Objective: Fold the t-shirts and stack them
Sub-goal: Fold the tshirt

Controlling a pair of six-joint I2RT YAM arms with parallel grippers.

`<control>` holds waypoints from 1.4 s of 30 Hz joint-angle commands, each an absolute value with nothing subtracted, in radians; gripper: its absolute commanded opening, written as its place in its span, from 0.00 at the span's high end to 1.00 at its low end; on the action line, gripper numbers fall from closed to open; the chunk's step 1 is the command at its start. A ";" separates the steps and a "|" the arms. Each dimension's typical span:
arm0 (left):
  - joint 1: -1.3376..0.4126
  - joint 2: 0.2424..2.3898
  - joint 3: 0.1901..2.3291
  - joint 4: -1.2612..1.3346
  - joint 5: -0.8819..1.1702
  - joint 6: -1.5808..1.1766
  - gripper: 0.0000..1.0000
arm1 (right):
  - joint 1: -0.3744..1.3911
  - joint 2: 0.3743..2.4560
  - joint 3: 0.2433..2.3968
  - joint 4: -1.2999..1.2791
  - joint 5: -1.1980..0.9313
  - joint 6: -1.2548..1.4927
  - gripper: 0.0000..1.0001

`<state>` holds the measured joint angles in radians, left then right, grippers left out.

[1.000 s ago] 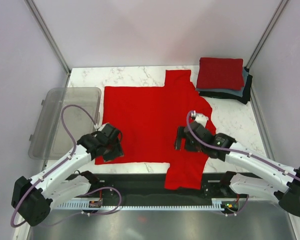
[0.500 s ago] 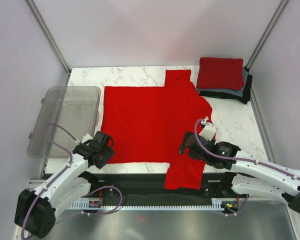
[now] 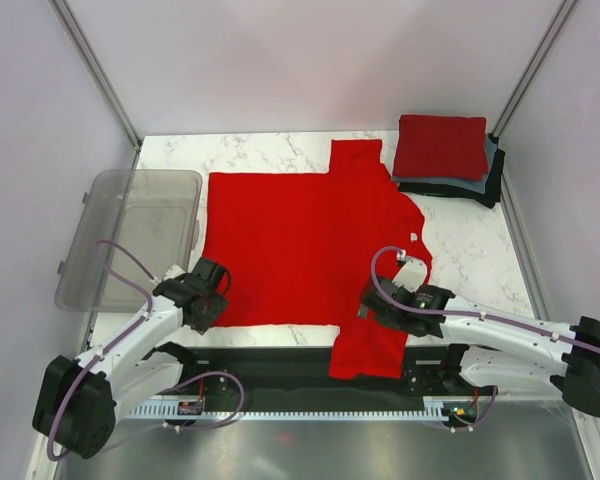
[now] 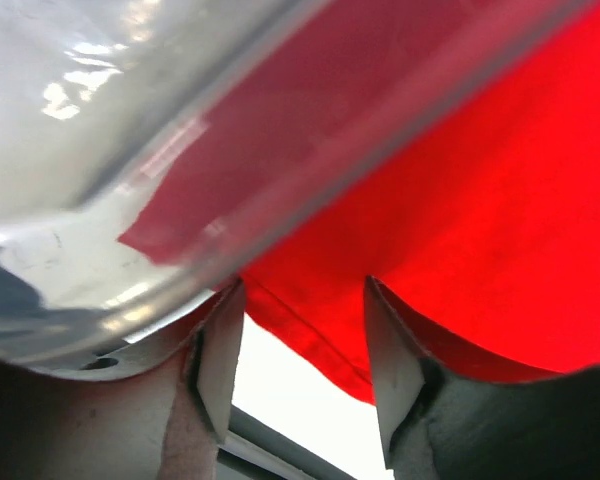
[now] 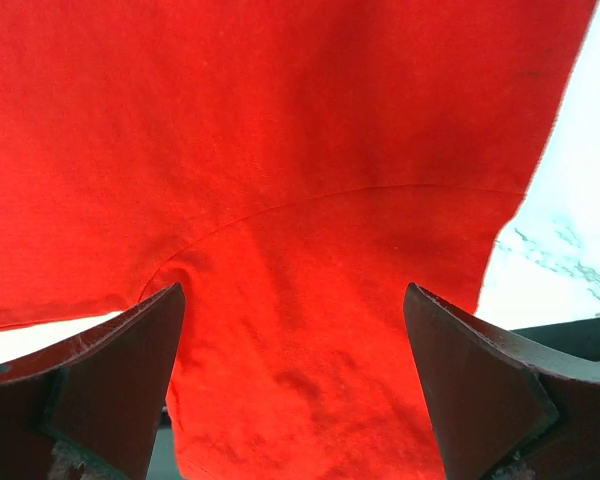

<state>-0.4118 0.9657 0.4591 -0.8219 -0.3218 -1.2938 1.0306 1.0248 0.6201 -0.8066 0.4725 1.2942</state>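
Note:
A bright red t-shirt lies spread flat on the marble table, with one sleeve hanging over the near edge. My left gripper sits low at the shirt's near-left corner. In the left wrist view it is open, and the red hem lies between its fingertips without being pinched. My right gripper hovers over the near sleeve; its jaws stand wide open above the red cloth. At the back right is a folded stack of t-shirts, a red one on top of a grey-blue one and a black one.
A clear grey plastic bin stands at the table's left edge, close to my left gripper; its wall fills the upper left of the left wrist view. A black rail runs along the near edge.
My left gripper has moved lower at the shirt's near-left corner. My right gripper has moved toward the near edge and lower over the sleeve. The shirt has barely shifted.

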 commanded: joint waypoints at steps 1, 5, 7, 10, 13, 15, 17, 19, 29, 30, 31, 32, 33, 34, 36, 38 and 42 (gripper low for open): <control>-0.430 0.917 0.428 -0.793 -0.325 -1.335 0.41 | 1.034 1.048 0.641 -0.749 0.460 1.287 0.02; -0.430 0.925 0.431 -0.792 -0.351 -1.319 0.43 | 1.032 1.081 0.655 -0.726 0.462 1.281 0.02; -0.430 0.975 0.452 -0.793 -0.360 -1.319 0.48 | 1.034 1.086 0.647 -0.710 0.456 1.282 0.02; -0.430 1.017 0.463 -0.756 -0.377 -1.315 0.67 | 1.034 1.081 0.637 -0.706 0.462 1.281 0.02; -0.428 1.020 0.457 -0.723 -0.368 -1.302 0.89 | 1.035 1.036 0.612 -0.733 0.479 1.302 0.02; -0.429 1.003 0.446 -0.715 -0.364 -1.301 0.98 | 1.034 0.996 0.589 -0.758 0.482 1.327 0.02; -0.428 0.968 0.440 -0.713 -0.362 -1.301 0.98 | 1.034 0.971 0.569 -0.784 0.469 1.364 0.02; -0.428 0.933 0.440 -0.716 -0.361 -1.290 0.98 | 1.034 0.979 0.543 -0.782 0.457 1.371 0.02; -0.428 0.784 0.456 -0.744 -0.345 -1.243 0.98 | 1.043 1.153 0.509 -0.640 0.426 1.358 0.04; -0.428 0.776 0.451 -0.741 -0.345 -1.241 0.98 | 1.043 1.161 0.511 -0.631 0.437 1.350 0.04; -0.428 0.764 0.449 -0.744 -0.347 -1.239 0.98 | 1.040 1.186 0.517 -0.621 0.449 1.342 0.04; -0.428 0.761 0.448 -0.742 -0.347 -1.233 0.98 | 1.034 1.199 0.523 -0.617 0.462 1.332 0.04; -0.426 0.758 0.446 -0.742 -0.350 -1.232 0.98 | 1.005 1.215 0.538 -0.608 0.468 1.287 0.04; -0.426 0.755 0.448 -0.742 -0.350 -1.229 0.98 | 0.982 1.230 0.545 -0.595 0.465 1.264 0.04; -0.426 0.753 0.445 -0.742 -0.351 -1.226 0.98 | 0.889 1.278 0.554 -0.537 0.445 1.201 0.04; -0.425 0.755 0.445 -0.742 -0.348 -1.221 0.98 | 0.816 1.322 0.569 -0.470 0.411 1.097 0.04; -0.425 0.753 0.448 -0.742 -0.347 -1.215 0.98 | 0.671 1.417 0.774 -0.437 0.410 0.893 0.05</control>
<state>-0.4274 0.7628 0.4423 -0.7494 -0.3305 -1.2549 0.7361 1.3552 0.6571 -0.5381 0.4305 1.0725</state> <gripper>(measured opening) 0.031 0.955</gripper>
